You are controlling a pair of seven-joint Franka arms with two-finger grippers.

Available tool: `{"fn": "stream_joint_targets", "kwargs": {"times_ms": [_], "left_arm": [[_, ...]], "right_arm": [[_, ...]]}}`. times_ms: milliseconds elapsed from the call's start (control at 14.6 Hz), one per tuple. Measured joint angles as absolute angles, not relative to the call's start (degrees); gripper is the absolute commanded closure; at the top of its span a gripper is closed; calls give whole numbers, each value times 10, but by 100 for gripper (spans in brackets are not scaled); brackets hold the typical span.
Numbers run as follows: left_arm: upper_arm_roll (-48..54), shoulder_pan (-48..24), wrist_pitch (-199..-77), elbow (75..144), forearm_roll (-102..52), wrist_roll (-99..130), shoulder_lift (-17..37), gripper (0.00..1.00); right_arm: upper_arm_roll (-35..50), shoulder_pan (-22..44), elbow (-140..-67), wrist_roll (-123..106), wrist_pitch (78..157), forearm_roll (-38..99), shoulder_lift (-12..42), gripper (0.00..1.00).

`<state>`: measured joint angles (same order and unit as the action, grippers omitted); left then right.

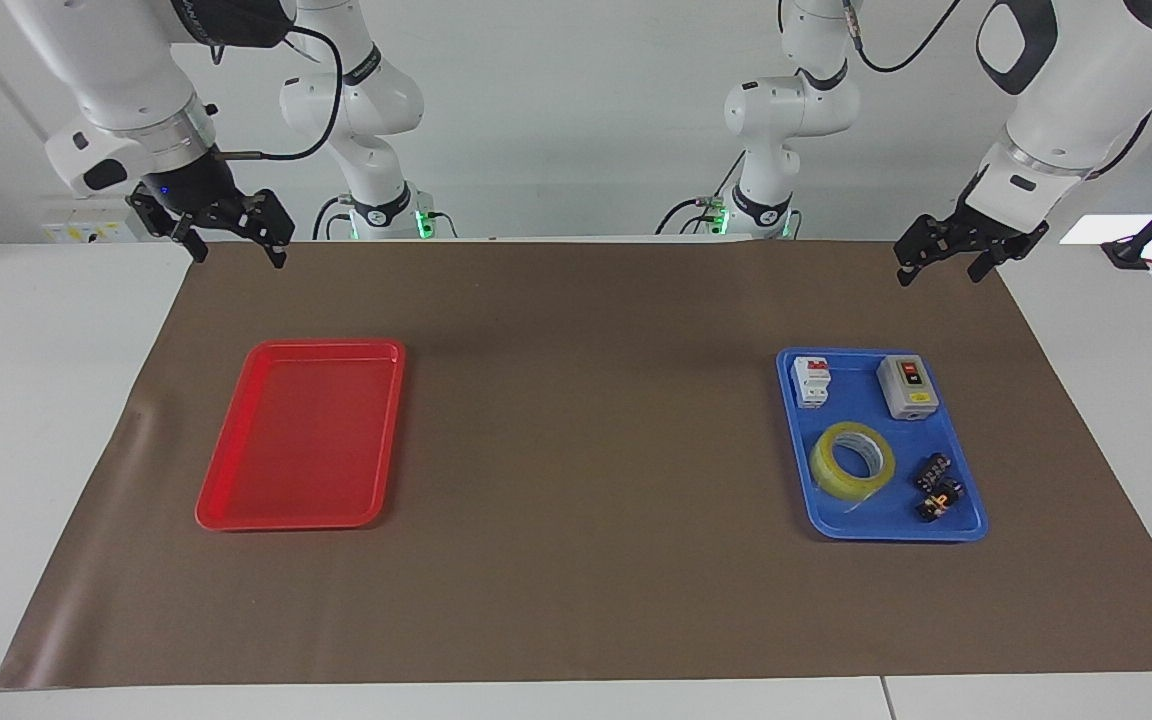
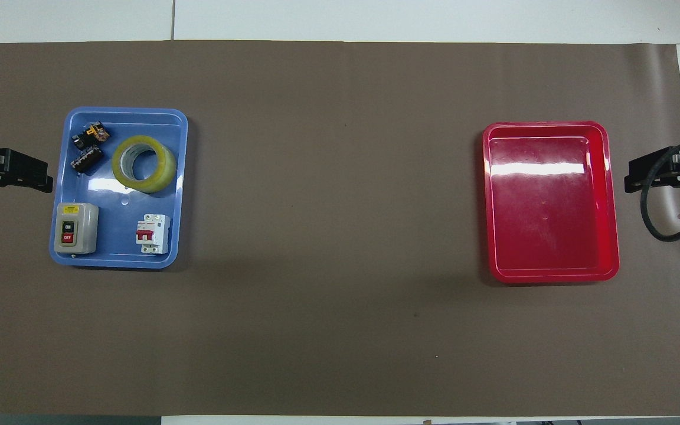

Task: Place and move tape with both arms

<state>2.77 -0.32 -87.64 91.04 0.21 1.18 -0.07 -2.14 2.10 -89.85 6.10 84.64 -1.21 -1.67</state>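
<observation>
Brown mat [image 1: 576,560] covers the white worktop [image 1: 26,400]; tape [image 1: 851,459] lies in the blue tray [image 1: 966,525]. Left gripper [image 1: 939,265] and right gripper [image 1: 234,250] hang open, empty.

Small black parts [image 1: 939,487] unidentifiable.

Translucent yellow tape [image 1: 852,459], blue tray [image 1: 966,523], red tray [image 1: 236,518], brown mat [image 1: 586,420]

switch box [image 1: 908,386] (on its back), breaker [image 1: 811,381], crowding tape [image 1: 852,460]
</observation>
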Motion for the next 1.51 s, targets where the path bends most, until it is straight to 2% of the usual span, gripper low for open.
{"fn": "stream_joint_targets", "kwargs": {"times_ms": [344,618,1168,1511], "left_arm": [[28,-3,-919,917,2,12,-1,0],[27,6,-1009,961,2,9,10,0],[26,25,-1204,1033,2,-16,112,0],[26,25,-1299,1066,2,-16,155,0]], "right_arm": [[-21,21,-898,61,846,-12,-17,0],[-21,21,-899,61,846,-12,-17,0],[-21,21,-899,61,846,-12,-17,0],[-21,21,-898,61,846,-12,-17,0]]}}
